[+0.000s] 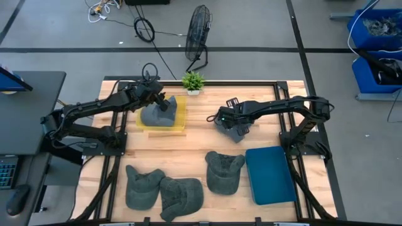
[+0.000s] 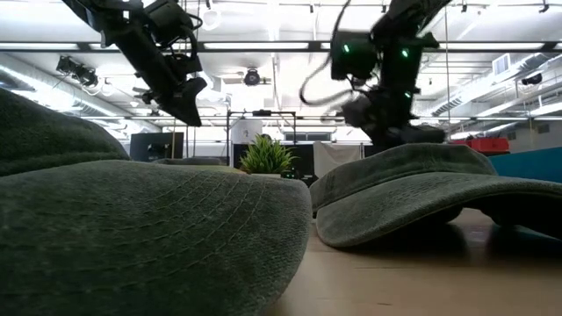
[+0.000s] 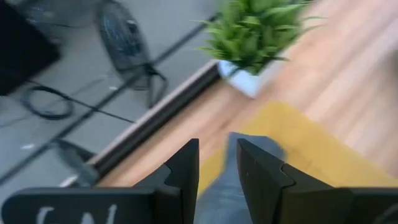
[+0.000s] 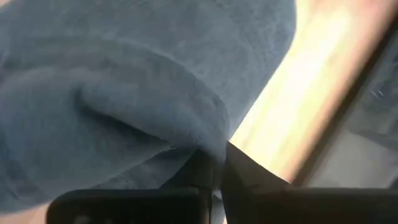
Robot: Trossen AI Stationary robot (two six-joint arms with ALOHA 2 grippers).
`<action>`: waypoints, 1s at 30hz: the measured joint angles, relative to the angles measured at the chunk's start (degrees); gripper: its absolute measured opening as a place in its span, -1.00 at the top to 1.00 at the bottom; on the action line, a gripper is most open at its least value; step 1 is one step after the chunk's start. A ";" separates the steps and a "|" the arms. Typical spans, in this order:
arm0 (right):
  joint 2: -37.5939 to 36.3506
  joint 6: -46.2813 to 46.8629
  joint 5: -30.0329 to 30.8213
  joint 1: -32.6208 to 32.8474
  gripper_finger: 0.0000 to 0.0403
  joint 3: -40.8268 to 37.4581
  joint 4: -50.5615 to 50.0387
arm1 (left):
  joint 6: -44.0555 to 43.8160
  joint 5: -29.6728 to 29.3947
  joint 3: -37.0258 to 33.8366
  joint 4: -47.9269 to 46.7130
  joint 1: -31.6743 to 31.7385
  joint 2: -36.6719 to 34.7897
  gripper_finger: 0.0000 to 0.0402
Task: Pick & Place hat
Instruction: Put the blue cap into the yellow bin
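A grey hat (image 1: 157, 115) lies on the yellow tray (image 1: 181, 119) at the table's far left. My left gripper (image 1: 164, 103) hovers just above it, its fingers a narrow gap apart (image 3: 217, 171) and touching nothing; the hat (image 3: 249, 152) shows through the gap. My right gripper (image 1: 231, 124) is over the table's middle, shut on another grey hat (image 1: 239, 132). Three green-grey hats (image 1: 143, 185) (image 1: 182, 198) (image 1: 225, 171) rest flat near the near edge. In the low view both grippers (image 2: 186, 101) (image 2: 386, 123) stand above table height. My right gripper pinches a raised fold of the grey hat's cloth (image 4: 208, 146) between its two shut fingers (image 4: 249, 174). It comes at the hat from above. The hat hangs bunched around and below the fingers. A nearer hat hides whether it is clear of the table.
A blue tray (image 1: 270, 174) lies at the near right beside the hats. A small potted plant (image 1: 193, 81) stands at the far edge next to the yellow tray. A fan (image 1: 198, 31) and cables are on the floor beyond the table. Bare wood shows between the two arms.
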 joint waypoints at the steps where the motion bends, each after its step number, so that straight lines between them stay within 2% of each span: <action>1: 0.00 -0.12 0.87 0.27 0.92 1.32 0.37 | -0.90 2.66 0.00 0.10 0.02 0.00 0.44; 4: 0.00 0.93 2.26 0.51 0.97 4.80 3.94 | -2.31 12.21 0.00 1.24 -0.35 0.03 0.44; 6: 0.00 3.95 2.45 0.33 0.97 6.01 8.73 | -2.13 15.51 0.00 2.91 -1.37 0.07 0.44; 11: 0.00 12.14 2.50 -0.36 0.96 6.26 24.05 | -1.67 16.09 0.00 7.85 -4.51 0.07 0.44; 16: 0.00 16.24 2.38 0.20 0.96 6.28 31.30 | -0.84 16.05 0.00 9.78 -7.10 0.07 0.44; 19: 0.00 13.75 2.34 1.09 0.96 6.28 31.03 | -0.79 16.09 0.00 9.78 -7.65 0.07 0.44; 25: 0.00 2.75 2.47 3.05 0.96 6.28 26.87 | -2.68 17.03 0.00 10.20 -7.53 0.07 0.44; 27: 0.00 0.05 2.46 3.36 0.96 6.28 27.17 | -4.10 19.83 0.00 11.09 -7.14 0.07 0.44; 30: 0.00 -3.23 3.94 3.68 0.96 6.28 29.86 | -6.65 27.15 0.00 13.01 -6.45 0.33 0.44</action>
